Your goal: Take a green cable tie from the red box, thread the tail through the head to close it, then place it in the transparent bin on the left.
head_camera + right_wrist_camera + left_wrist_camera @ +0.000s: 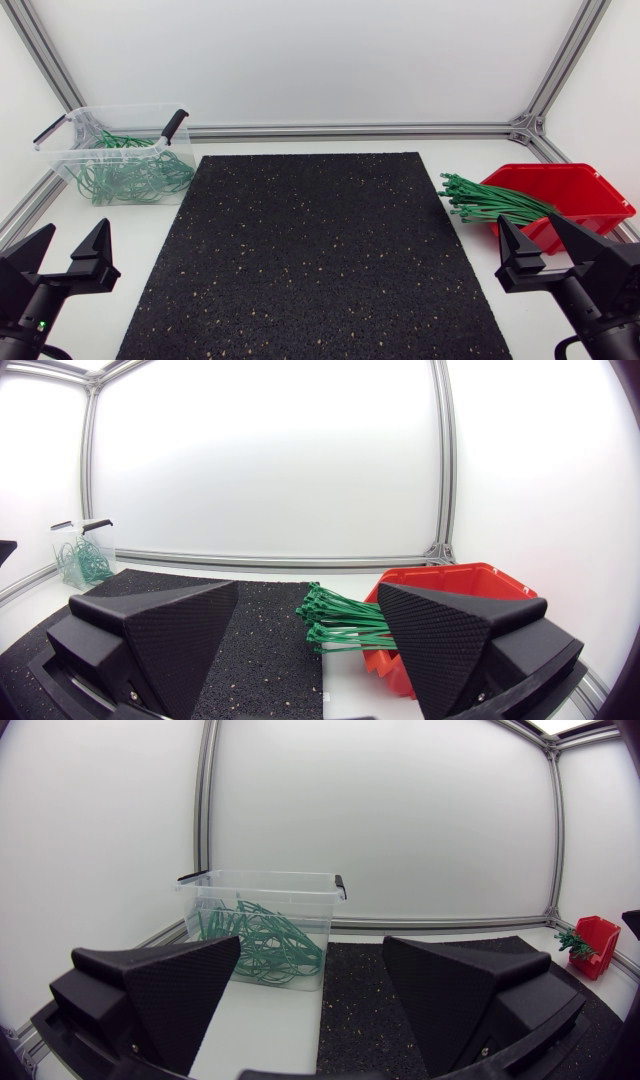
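I note the black mat (320, 250) on the table (480, 265). Off its near left corner my left hand (72, 235) is released and holds nothing. Off its near right corner my right hand (528, 225) is likewise released. The green cable ties (490, 200) lie in the red box (575, 185) beside the mat's right edge, overhanging toward it. The transparent bin (75, 125) stands off the far left corner, holding looped ties (130, 172).

Green, red and speckled black on a white table (150, 228)
Green cable ties (490, 200) in the red box (570, 190) at right; green loops (130, 175) in the transparent, black-handled bin (75, 125) at upper left; the central black mat (320, 260) carries pale flecks.
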